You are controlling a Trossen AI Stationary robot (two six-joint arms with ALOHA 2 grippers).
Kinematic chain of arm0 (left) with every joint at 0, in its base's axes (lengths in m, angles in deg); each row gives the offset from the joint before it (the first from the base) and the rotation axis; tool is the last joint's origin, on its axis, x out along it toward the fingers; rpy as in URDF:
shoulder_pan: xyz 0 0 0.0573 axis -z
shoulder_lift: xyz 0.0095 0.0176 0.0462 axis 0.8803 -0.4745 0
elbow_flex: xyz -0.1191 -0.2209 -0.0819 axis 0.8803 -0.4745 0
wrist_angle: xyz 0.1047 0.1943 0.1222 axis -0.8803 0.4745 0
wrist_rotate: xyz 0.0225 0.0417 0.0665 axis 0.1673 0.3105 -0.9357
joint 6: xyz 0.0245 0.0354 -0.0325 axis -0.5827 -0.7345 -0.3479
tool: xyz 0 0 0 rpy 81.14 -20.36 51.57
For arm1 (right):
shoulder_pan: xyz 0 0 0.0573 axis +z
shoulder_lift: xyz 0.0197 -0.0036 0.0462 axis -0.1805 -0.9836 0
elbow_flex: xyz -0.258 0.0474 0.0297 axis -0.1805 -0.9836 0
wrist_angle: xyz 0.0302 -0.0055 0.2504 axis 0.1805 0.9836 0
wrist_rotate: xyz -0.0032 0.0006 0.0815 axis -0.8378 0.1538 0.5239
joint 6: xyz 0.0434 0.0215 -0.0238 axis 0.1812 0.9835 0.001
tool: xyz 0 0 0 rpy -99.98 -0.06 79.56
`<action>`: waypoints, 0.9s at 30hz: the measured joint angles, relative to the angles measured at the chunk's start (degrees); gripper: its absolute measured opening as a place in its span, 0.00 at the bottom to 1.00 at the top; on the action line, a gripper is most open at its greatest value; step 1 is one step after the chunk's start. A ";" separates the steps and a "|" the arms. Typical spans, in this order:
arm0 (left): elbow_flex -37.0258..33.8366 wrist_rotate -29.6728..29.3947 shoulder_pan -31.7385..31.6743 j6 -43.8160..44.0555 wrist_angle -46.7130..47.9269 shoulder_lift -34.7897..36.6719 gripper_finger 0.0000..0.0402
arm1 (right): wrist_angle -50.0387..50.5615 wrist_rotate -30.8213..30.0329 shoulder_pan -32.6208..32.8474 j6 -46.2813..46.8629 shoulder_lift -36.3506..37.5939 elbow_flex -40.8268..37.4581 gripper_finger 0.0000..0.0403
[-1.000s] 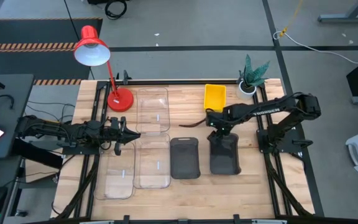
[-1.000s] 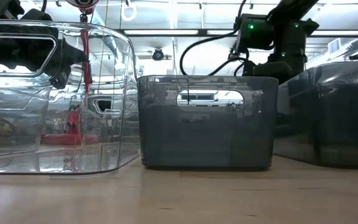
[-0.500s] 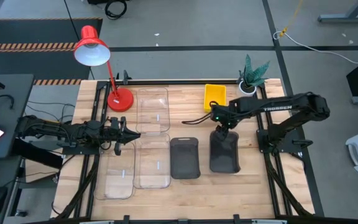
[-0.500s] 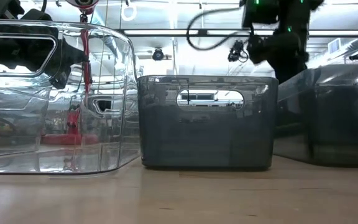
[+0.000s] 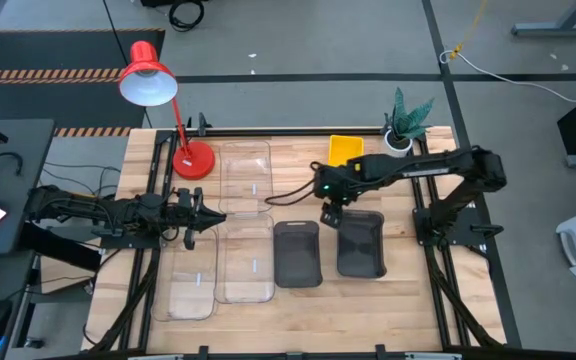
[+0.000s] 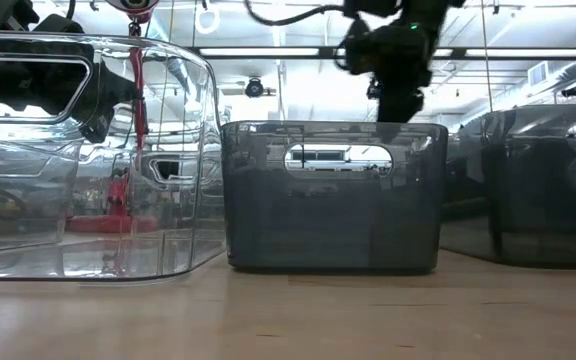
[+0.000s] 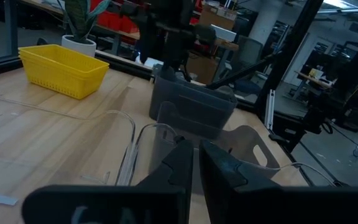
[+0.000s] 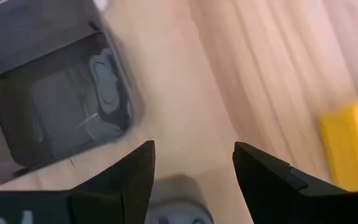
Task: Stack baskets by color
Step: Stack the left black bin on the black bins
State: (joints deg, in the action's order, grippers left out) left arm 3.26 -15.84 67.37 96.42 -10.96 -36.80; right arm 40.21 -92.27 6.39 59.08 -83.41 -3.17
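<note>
R gripper (image 5: 330,212) part open, empty, above gap between two grey baskets (image 5: 298,252); yellow basket (image 5: 345,149), plant (image 5: 405,120) behind. L gripper (image 5: 200,217) nearly shut beside clear baskets (image 5: 244,262), lamp (image 5: 150,78).

In the low view, the clear basket (image 6: 78,160) is cut off by the left picture edge and the second dark grey basket (image 6: 538,185) by the right edge. In the high view, the right arm covers part of the yellow basket (image 5: 343,148). In the right wrist view, the yellow basket (image 8: 353,146) is blurred and cropped. Whether any basket holds several nested ones cannot be determined.
</note>
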 joint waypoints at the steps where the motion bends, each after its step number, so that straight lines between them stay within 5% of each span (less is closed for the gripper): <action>1: -0.02 0.00 0.00 -0.01 -0.02 0.01 0.08 | -0.29 0.41 0.21 -0.84 -1.33 0.81 0.55; 17: 0.00 -0.02 0.00 0.00 0.00 0.00 0.08 | 1.13 4.63 2.60 -13.61 -20.99 19.91 0.55; 27: 0.00 -0.02 0.02 0.00 0.00 0.01 0.07 | 1.65 4.95 2.76 -15.81 -26.62 22.40 0.55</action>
State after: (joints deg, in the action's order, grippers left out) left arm 3.26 -15.86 67.39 96.42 -10.96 -36.80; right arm 41.86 -87.32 9.14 43.27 -110.03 19.23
